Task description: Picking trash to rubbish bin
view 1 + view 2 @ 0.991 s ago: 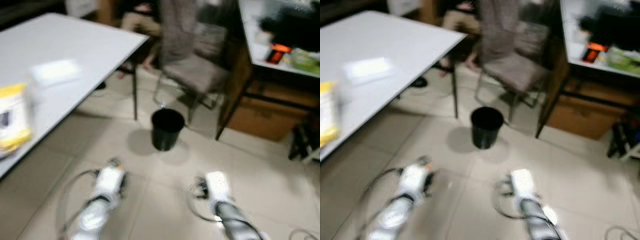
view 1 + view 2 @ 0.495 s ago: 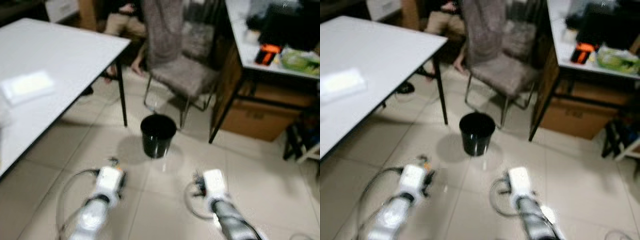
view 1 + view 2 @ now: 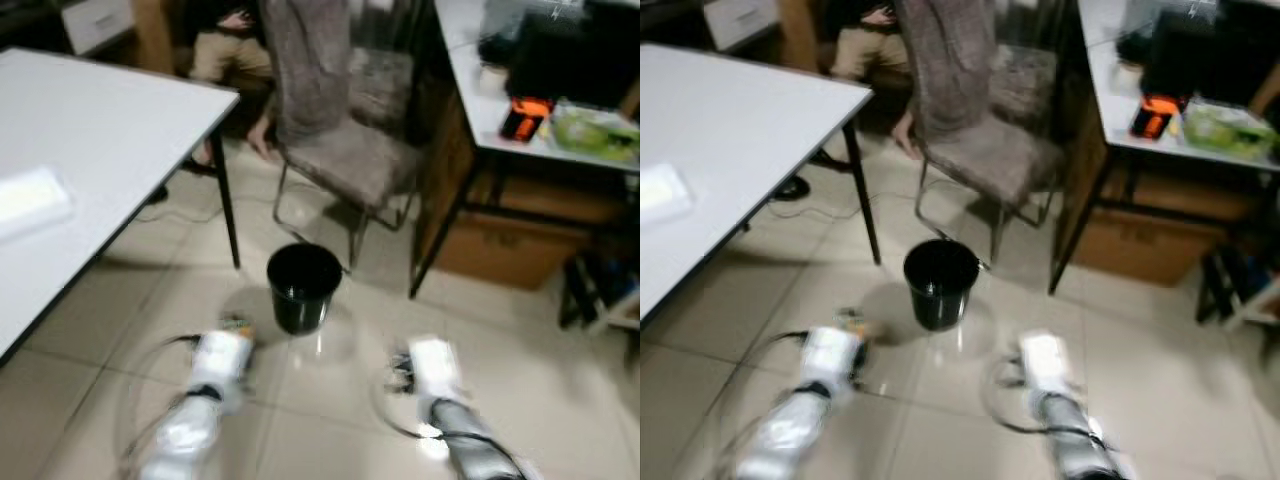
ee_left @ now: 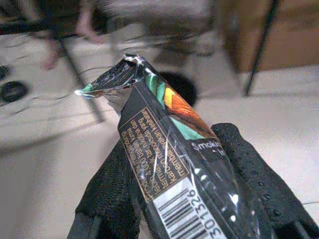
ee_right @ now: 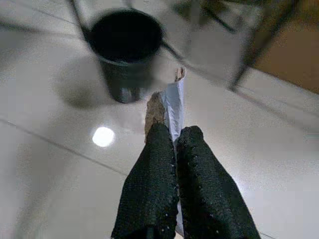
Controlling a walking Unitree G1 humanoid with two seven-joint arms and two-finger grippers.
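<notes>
A round black plastic bin [image 3: 303,287] stands on the tiled floor [image 3: 520,380] just ahead of both grippers. The left gripper [image 4: 179,169] is clamped on a shiny dark tobacco packet with a barcode [image 4: 172,164], its lower end cut off. The right gripper [image 5: 174,144] pinches a thin white scrap [image 5: 172,107], its lower part hidden between the fingers; the head views are blurred.

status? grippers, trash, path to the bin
Left gripper shut on shiny black tobacco packet. Right gripper shut on white paper scrap. Round black plastic bin just ahead on tile; nothing between.

Glossy crinkled foil tobacco packet [image 4: 174,144]; thin white paper scrap [image 5: 172,107]; smooth black plastic bin [image 3: 303,286]; glossy beige floor tiles [image 3: 90,310].
</notes>
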